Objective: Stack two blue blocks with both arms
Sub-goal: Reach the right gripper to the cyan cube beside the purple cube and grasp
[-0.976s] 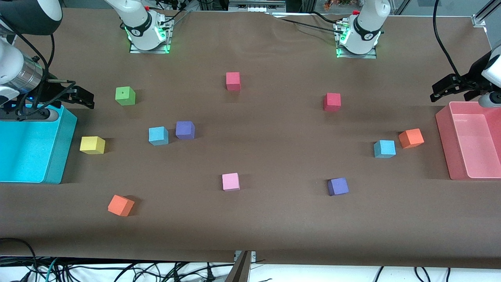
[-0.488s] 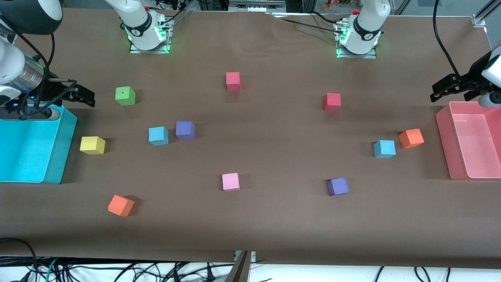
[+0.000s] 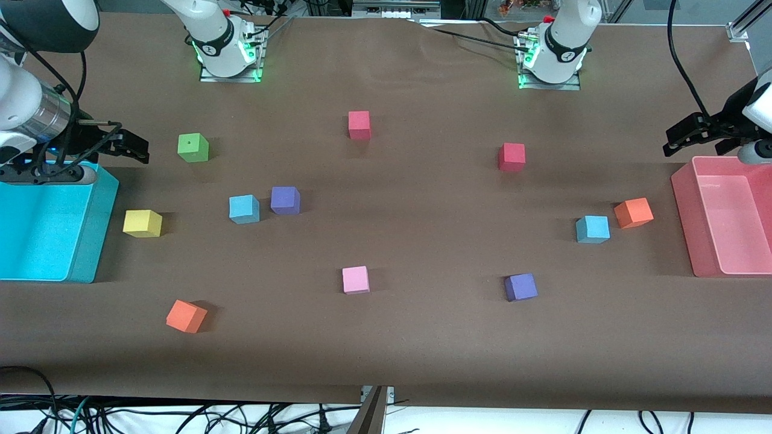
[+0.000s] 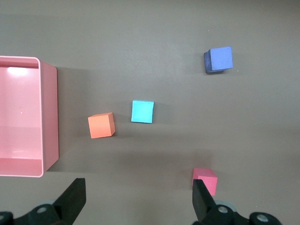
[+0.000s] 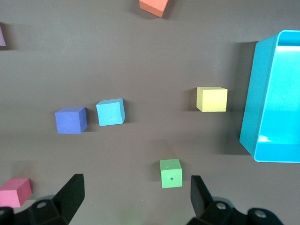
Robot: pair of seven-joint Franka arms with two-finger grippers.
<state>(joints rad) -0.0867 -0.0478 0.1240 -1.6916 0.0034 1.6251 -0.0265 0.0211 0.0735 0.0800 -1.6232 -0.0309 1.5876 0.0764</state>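
Two light blue blocks lie apart on the brown table. One blue block (image 3: 244, 209) sits beside a purple cube (image 3: 285, 200) toward the right arm's end and shows in the right wrist view (image 5: 110, 112). The other blue block (image 3: 593, 229) sits beside an orange cube (image 3: 633, 213) toward the left arm's end and shows in the left wrist view (image 4: 142, 111). My right gripper (image 3: 136, 149) is open and empty, up by the cyan bin's corner (image 5: 136, 187). My left gripper (image 3: 677, 141) is open and empty, up by the pink bin's corner (image 4: 138, 192).
A cyan bin (image 3: 90, 241) stands at the right arm's end and a pink bin (image 3: 684, 223) at the left arm's end. Scattered cubes: green (image 3: 193, 147), yellow (image 3: 142, 223), orange (image 3: 186, 316), pink (image 3: 355, 279), purple (image 3: 521, 287), red (image 3: 359, 125) and red (image 3: 511, 157).
My right gripper has shifted slightly toward the green cube and the robots' bases. The left arm and all blocks have not moved.
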